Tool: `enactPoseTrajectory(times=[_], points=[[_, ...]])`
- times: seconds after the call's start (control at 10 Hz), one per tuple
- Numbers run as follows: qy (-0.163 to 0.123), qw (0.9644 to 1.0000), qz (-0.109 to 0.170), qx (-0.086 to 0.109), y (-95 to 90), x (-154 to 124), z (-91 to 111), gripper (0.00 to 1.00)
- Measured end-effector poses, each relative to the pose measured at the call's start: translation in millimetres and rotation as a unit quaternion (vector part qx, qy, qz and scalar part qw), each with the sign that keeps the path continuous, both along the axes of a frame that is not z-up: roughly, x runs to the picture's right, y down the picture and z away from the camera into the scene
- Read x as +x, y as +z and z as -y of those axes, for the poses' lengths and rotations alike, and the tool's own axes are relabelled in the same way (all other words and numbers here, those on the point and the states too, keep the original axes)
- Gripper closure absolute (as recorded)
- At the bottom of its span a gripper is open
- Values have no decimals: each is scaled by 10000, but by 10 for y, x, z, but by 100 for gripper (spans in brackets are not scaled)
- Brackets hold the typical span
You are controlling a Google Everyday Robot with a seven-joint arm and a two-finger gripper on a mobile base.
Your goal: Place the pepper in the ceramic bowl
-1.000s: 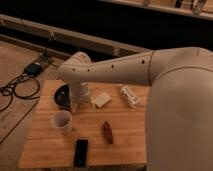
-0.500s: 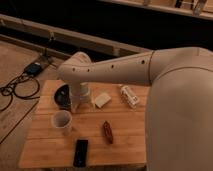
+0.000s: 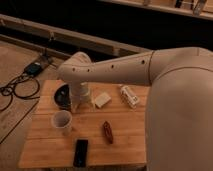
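Half the ceramic bowl (image 3: 62, 96) hidden behind gripper (image 3: 76, 106), pepper (image 3: 107, 132) apart on table (image 3: 125, 147)

Gripper (image 3: 78, 103) at bowl (image 3: 60, 96) — cup (image 3: 62, 121) left of pepper (image 3: 107, 132)

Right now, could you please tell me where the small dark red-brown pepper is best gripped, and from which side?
Probably across the middle of the small dark red-brown pepper, from straight above: it lies flat on the wooden table, slim and tapered, with bare wood either side. The claw hangs beside the round dark ceramic bowl, well apart from the pepper.
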State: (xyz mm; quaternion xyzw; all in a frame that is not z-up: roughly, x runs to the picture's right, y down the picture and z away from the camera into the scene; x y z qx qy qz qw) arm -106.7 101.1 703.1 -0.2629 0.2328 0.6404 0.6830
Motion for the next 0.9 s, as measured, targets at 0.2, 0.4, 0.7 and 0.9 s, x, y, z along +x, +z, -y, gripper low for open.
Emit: enactPoseTrajectory(times=[0.2, 0.4, 0.7, 0.9], points=[[0, 10000, 0, 0, 0, 0, 0, 35], [-6, 10000, -4, -2, -1, 0, -1, 35], [52, 9995, -302, -46, 2, 61, -9, 35], [123, 9990, -425, -117, -6, 50, -19, 35]])
